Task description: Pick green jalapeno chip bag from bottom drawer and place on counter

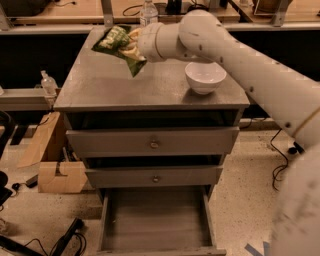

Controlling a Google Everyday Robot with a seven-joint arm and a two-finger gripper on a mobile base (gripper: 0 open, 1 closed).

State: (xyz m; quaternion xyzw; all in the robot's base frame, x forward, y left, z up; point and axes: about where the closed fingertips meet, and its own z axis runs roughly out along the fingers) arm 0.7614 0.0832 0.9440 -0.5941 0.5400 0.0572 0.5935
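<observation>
My gripper (129, 47) is shut on the green jalapeno chip bag (113, 41) and holds it in the air over the back left part of the counter (107, 87). The bag hangs tilted, with one corner pointing down toward the counter. My white arm reaches in from the right. The bottom drawer (155, 220) stands pulled open below and shows only its bare grey floor.
A white bowl (205, 77) sits on the right of the counter. A clear water bottle (149, 10) stands at the back of the counter. Two upper drawers (152, 143) with small knobs are shut. Cardboard boxes (55, 172) and cables lie on the floor at left.
</observation>
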